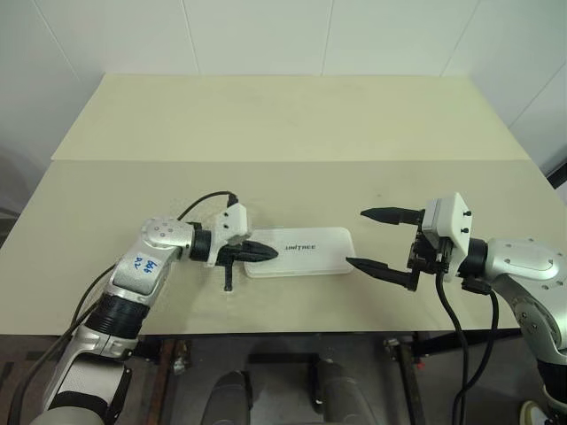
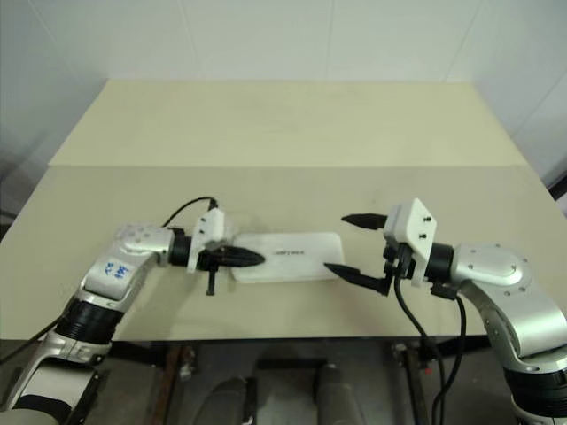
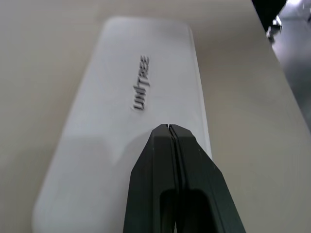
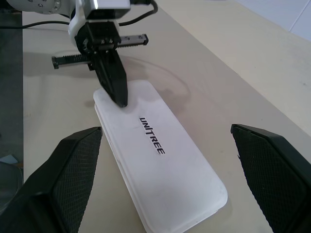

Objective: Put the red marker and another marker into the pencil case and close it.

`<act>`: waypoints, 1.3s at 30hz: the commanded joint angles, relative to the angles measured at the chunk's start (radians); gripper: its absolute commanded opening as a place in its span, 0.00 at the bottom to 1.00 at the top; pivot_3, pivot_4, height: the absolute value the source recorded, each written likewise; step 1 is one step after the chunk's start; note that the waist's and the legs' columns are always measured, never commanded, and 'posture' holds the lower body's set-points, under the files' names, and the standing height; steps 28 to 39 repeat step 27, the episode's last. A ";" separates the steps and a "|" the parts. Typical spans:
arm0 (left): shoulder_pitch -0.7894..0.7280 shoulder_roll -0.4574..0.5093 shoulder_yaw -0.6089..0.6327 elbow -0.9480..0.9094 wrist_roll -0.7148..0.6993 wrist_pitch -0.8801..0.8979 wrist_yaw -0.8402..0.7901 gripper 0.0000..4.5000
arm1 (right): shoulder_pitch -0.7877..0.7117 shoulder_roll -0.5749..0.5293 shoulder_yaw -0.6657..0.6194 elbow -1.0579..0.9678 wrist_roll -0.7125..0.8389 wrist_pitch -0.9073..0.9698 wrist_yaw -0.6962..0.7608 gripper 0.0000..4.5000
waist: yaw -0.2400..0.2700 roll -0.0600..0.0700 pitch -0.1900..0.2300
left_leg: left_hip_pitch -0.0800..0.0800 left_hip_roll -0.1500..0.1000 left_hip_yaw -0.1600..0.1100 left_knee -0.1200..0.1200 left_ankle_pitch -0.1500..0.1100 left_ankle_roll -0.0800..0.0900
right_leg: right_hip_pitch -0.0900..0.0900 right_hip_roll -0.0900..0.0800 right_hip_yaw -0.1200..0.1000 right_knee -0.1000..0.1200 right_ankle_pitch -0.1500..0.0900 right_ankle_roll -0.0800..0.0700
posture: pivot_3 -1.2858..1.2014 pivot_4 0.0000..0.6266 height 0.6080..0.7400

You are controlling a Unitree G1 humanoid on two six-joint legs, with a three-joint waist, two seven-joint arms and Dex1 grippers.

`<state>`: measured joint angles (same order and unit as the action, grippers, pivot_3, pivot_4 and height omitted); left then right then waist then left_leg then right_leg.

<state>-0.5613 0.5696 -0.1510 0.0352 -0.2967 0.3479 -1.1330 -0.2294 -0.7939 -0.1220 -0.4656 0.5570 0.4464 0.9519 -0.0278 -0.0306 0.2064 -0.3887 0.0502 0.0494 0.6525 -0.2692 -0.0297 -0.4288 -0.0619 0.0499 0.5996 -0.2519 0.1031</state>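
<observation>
Silver arms, white wrist blocks, black grippers
Left arm (image 1: 146, 261) bears blue handwriting; black cables loop from both wrists; right gripper (image 1: 376, 239) has a white screwed mount and textured black finger pads.

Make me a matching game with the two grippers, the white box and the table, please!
Things:
1. left gripper
2. right gripper
3. pencil case
4. table

States:
A. wide open, beside the case's end
B. closed, lying flat, lettering on its lid
C. shut, tip over one end of the lid
D. pale beige, bears the case

Pairs: 1-C, 2-A, 3-B, 4-D
</observation>
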 commanded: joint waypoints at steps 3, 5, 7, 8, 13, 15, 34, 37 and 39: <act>-0.006 0.035 0.125 -0.119 -0.139 0.038 -0.029 0.28 | -0.004 -0.002 -0.015 0.035 0.008 -0.038 0.039 1.00 | -0.001 0.000 0.000 | 0.000 0.000 0.000 -0.001 0.000 0.000 | 0.000 0.000 0.000 0.000 0.002 0.003 | 0.52 0.24 1.00; 0.011 0.068 0.151 -0.159 -0.167 0.066 -0.039 0.43 | -0.006 0.003 -0.019 0.052 0.016 -0.045 0.051 1.00 | -0.002 0.000 0.000 | 0.000 0.000 0.000 -0.002 0.000 0.000 | 0.000 0.000 0.000 0.000 0.002 0.004 | 0.52 0.24 1.00; 0.026 0.091 0.165 -0.200 -0.189 0.089 -0.037 0.59 | -0.006 0.006 -0.029 0.075 0.026 -0.055 0.069 1.00 | -0.002 0.000 0.000 | 0.001 0.000 0.000 -0.002 0.000 0.000 | 0.000 0.000 0.000 0.000 0.002 0.004 | 0.52 0.24 1.00; 0.035 0.104 0.173 -0.218 -0.194 0.093 -0.035 0.67 | -0.007 0.007 -0.031 0.087 0.026 -0.062 0.074 1.00 | -0.001 0.000 0.000 | 0.001 0.000 0.000 -0.002 0.000 0.000 | 0.000 0.000 0.000 0.000 0.002 0.004 | 0.52 0.24 1.00; 0.066 0.151 0.206 -0.284 -0.228 0.131 -0.025 0.99 | -0.019 0.015 -0.051 0.149 0.009 -0.122 0.095 1.00 | -0.001 0.000 0.000 | 0.001 0.000 0.000 -0.002 0.000 0.000 | 0.000 0.000 0.000 0.000 0.001 0.002 | 0.52 0.24 1.00; 0.070 0.155 0.208 -0.297 -0.232 0.141 -0.013 0.99 | -0.033 0.020 -0.066 0.179 0.007 -0.154 0.096 1.00 | -0.001 0.000 0.000 | 0.001 0.000 0.000 -0.001 0.000 0.000 | 0.000 0.000 0.000 0.000 0.001 0.002 | 0.52 0.24 1.00; 0.113 0.185 0.216 -0.308 -0.230 0.124 -0.016 0.99 | -0.020 0.003 -0.066 0.169 0.003 -0.160 0.098 1.00 | -0.002 0.000 0.000 | 0.001 0.000 0.001 -0.002 0.000 0.000 | 0.000 0.000 0.001 -0.001 0.001 0.001 | 0.52 0.24 1.00; 0.113 0.185 0.216 -0.308 -0.230 0.124 -0.016 0.99 | -0.020 0.003 -0.066 0.169 0.003 -0.160 0.098 1.00 | -0.002 0.000 0.000 | 0.001 0.000 0.001 -0.002 0.000 0.000 | 0.000 0.000 0.001 -0.001 0.001 0.001 | 0.52 0.24 1.00; 0.113 0.185 0.216 -0.308 -0.230 0.124 -0.016 0.99 | -0.020 0.003 -0.066 0.169 0.003 -0.160 0.098 1.00 | -0.002 0.000 0.000 | 0.001 0.000 0.001 -0.002 0.000 0.000 | 0.000 0.000 0.001 -0.001 0.001 0.001 | 0.52 0.24 1.00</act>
